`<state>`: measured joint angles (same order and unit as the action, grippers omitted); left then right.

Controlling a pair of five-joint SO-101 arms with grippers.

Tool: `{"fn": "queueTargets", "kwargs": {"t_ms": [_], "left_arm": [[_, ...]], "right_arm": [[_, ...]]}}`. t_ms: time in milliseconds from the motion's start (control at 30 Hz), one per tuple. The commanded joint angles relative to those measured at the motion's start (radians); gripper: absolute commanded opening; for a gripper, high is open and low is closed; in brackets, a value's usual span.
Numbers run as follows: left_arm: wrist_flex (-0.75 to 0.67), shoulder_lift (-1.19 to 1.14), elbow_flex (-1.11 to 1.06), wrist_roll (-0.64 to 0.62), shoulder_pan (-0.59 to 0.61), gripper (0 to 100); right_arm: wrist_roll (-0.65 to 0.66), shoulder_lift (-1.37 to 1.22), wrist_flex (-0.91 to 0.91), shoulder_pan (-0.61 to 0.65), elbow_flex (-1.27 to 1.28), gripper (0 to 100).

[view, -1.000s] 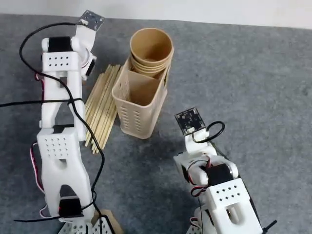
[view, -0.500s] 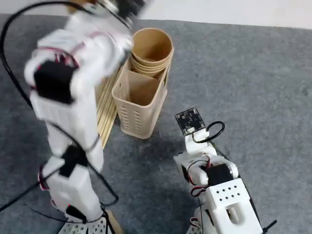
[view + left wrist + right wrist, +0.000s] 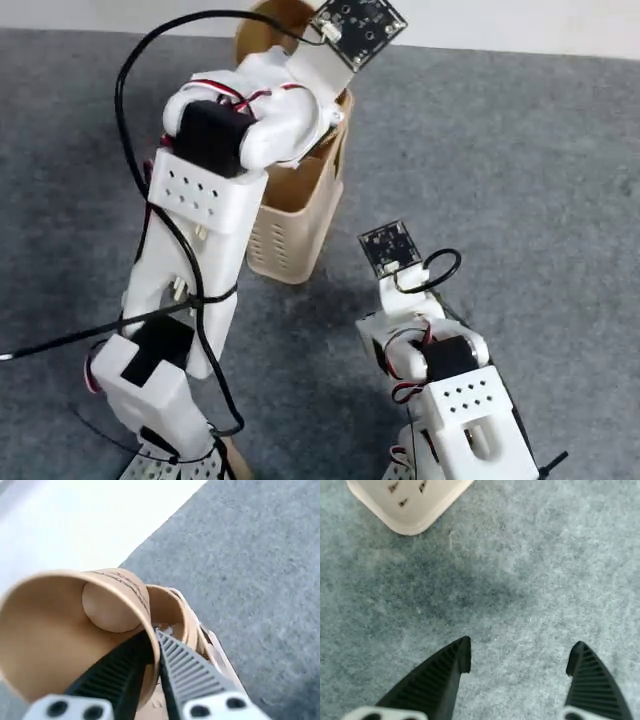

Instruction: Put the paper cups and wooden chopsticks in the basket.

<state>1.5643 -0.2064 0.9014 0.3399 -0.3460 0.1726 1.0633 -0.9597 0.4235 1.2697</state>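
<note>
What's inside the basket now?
Paper cups sit nested in one end of the basket; the left gripper pinches the wall of the tilted top cup. The left arm covers the other compartment, so its contents are hidden.

My fingers are ribbed matt plastic; the cup is matt paper, basket smooth plastic, mat rough cloth.

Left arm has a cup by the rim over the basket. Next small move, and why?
Probably level the cup and ease it down onto the stacked cups, then open. The left gripper pinches the paper cup by its wall. The cup sits tilted, and the rim of the stacked cups shows just beyond it in the basket, so it looks lifted rather than nested.
</note>
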Motion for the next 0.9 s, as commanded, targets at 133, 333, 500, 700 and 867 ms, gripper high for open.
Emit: {"fn": "queueTargets", "kwargs": {"t_ms": [133,333,500,700,867], "left_arm": [[0.051,0.039,-0.010,-0.055,-0.050,0],[0.089,0.028,-0.015,-0.057,-0.082,0],[0.110,-0.044,-0.067,-0.057,-0.102,0],[0.109,-0.159,0.022,-0.057,-0.082,0],[0.110,-0.160,0.231,-0.057,-0.070,10]], "right_arm": [[0.005,0.015,0.015,0.005,-0.002,31.0],[0.005,0.015,0.015,0.005,-0.002,31.0],[0.005,0.015,0.015,0.005,-0.002,31.0],[0.005,0.015,0.015,0.005,-0.002,31.0],[0.005,0.015,0.015,0.005,-0.002,31.0]]}}
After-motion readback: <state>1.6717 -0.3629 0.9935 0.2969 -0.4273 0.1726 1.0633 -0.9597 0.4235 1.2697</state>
